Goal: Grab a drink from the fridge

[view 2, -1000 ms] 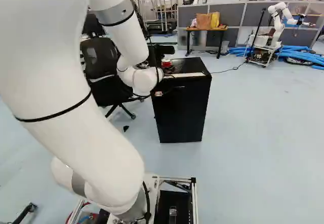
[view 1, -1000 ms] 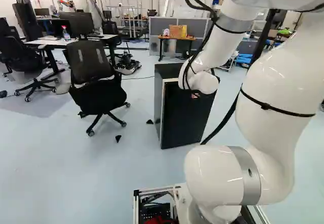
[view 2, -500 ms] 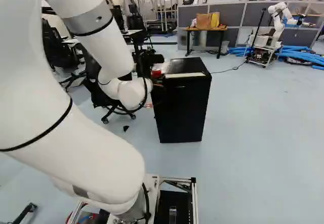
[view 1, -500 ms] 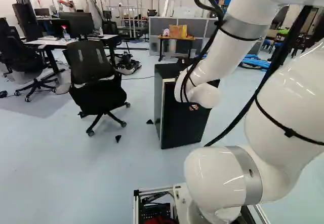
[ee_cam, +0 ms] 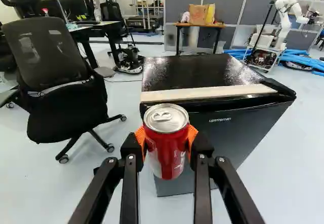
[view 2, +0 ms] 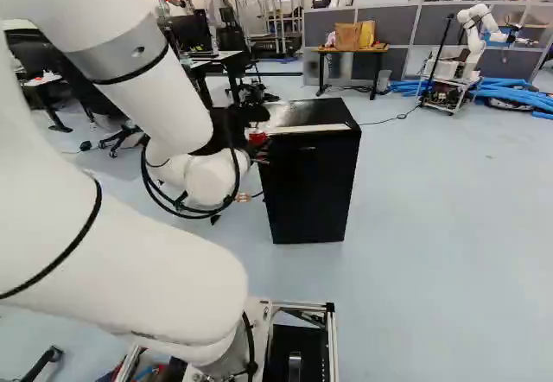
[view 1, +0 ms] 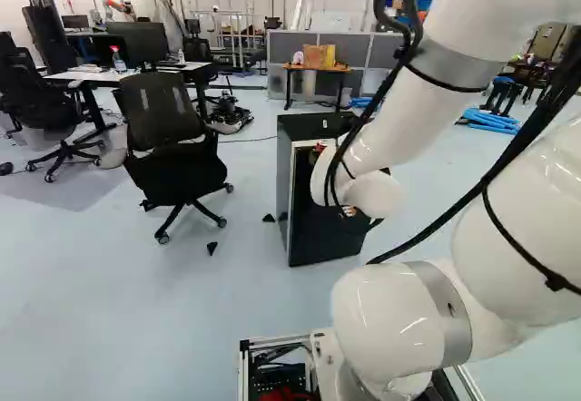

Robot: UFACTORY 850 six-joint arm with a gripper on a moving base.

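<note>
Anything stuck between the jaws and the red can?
Nothing visible. The can sits directly between the orange pads, one on each side, jaws shut on it. The black fridge stands beyond the can, not in between.

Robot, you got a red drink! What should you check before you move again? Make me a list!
1. Can squeezed from both sides by my gripper: ok, an orange pad touches each side.
2. Can out of the fridge: ok, it's in front of it.
3. Can right way up: ok, its silver top looks upward.
4. Can's top unopened: ok, the tab looks flat and the lid closed.
5. Safe to let go: not ok, nothing holds the can up but my gripper.
6. Fridge door sealed tight: cannot tell, a pale strip shows behind its top edge.
</note>
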